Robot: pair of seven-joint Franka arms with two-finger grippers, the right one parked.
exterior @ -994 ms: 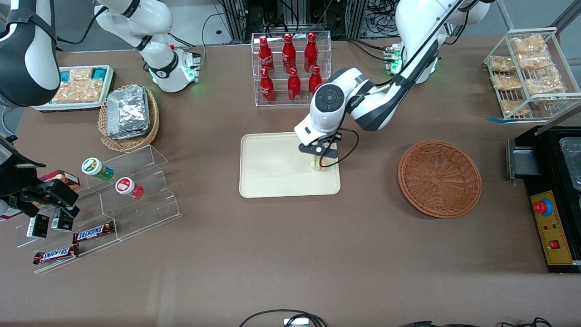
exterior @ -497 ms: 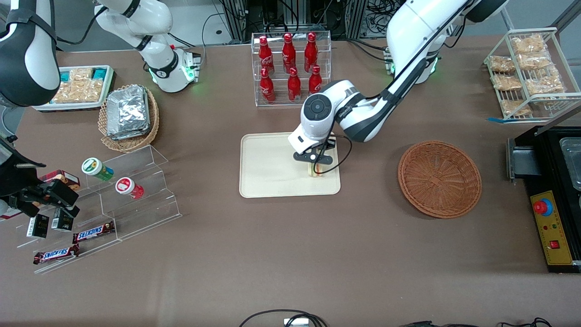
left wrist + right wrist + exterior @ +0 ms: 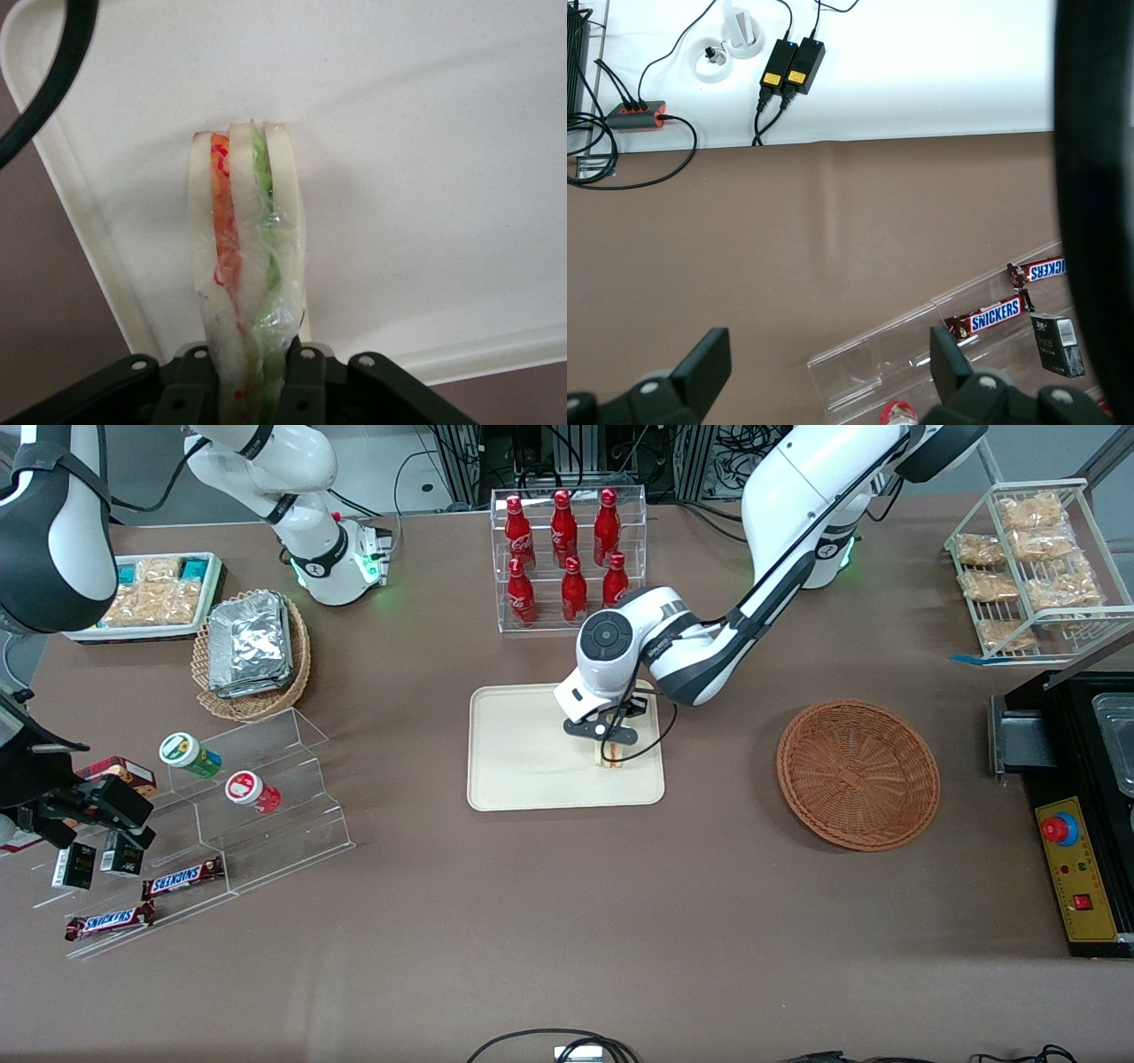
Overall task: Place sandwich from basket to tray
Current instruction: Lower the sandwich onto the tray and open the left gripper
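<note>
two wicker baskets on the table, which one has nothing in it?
The reddish-brown basket toward the working arm's end; the lighter tan basket holds foil packets. The gripper holds the sandwich over the tray.

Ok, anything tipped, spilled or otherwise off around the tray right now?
Nothing stands out. The gripper holds the sandwich over the tray, its wrap intact and layers together. The basket sits upright and empty, toward the working arm's end of the table.

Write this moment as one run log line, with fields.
phase: placing | claw: shut on sandwich, over tray | basket: empty | release: not yet
</note>
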